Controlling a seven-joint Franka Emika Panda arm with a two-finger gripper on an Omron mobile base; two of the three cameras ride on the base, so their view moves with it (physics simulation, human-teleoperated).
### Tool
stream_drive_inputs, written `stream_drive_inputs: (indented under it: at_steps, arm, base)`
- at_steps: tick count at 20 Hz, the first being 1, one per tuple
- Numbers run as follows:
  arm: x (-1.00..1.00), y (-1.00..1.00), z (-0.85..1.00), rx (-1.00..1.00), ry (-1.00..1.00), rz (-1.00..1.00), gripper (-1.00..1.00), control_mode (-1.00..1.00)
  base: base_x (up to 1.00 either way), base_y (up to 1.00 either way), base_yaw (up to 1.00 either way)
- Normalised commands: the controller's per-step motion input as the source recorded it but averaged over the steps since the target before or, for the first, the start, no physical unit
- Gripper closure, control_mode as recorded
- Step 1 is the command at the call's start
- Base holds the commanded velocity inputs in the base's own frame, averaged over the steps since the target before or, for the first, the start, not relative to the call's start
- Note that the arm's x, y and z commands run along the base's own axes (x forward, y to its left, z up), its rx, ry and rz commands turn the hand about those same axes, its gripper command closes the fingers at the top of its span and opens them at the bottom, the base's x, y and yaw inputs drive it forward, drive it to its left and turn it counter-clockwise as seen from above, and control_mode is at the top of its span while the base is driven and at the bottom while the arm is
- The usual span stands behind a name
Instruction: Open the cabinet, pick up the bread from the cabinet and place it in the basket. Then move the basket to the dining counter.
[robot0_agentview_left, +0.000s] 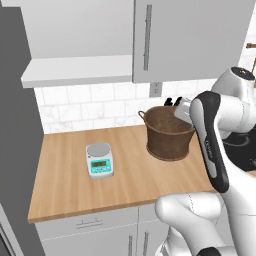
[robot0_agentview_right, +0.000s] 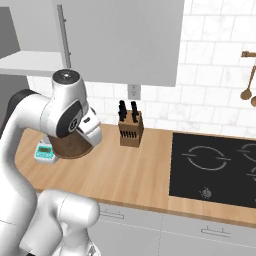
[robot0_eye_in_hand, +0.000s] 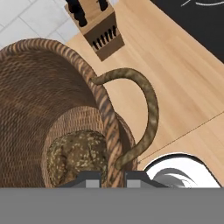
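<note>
Now tool (robot0_eye_in_hand: 113, 177) astride basket (robot0_eye_in_hand: 39, 100) rim.

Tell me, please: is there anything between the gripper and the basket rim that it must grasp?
Nothing visible does. In the hand view the gripper is right at the basket, one fingertip on each side of the rim wall near its loop handle. The bread lies inside on the bottom, below the rim.

Basket (robot0_eye_in_hand: 39, 100): dark brown, woven, seen close from above its rim; one loop handle (robot0_eye_in_hand: 144, 109) arching out to the right. Bread (robot0_eye_in_hand: 76, 153): brown, seeded loaf lying at the basket's bottom. Gripper (robot0_eye_in_hand: 112, 177): fingertips either side of the basket wall. Wood counter (robot0_eye_in_hand: 175, 78) beneath. Knife block (robot0_eye_in_hand: 98, 28) beyond; black hob (robot0_eye_in_hand: 205, 17) corner.
</note>
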Motion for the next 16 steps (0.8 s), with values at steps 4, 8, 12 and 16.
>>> stream_drive_inputs:
  at_steps: [4,8,12,16]
  arm:
    - [0.00,0.00,0.02,0.00,0.00,0.00,1.00,-1.00]
    - [0.00,0.00,0.02,0.00,0.00,0.00,1.00,-1.00]
    - [-0.07,-0.01,0.00,0.00,0.00,0.00,1.00,-1.00]
    - [-0.33,-0.16,0.00,0.00,0.00,0.00,1.00,-1.00]
  base:
    - [0.00,0.00,0.00]
    - [0.00,0.00,0.00]
    - [0.00,0.00,0.00]
    - [0.00,0.00,0.00]
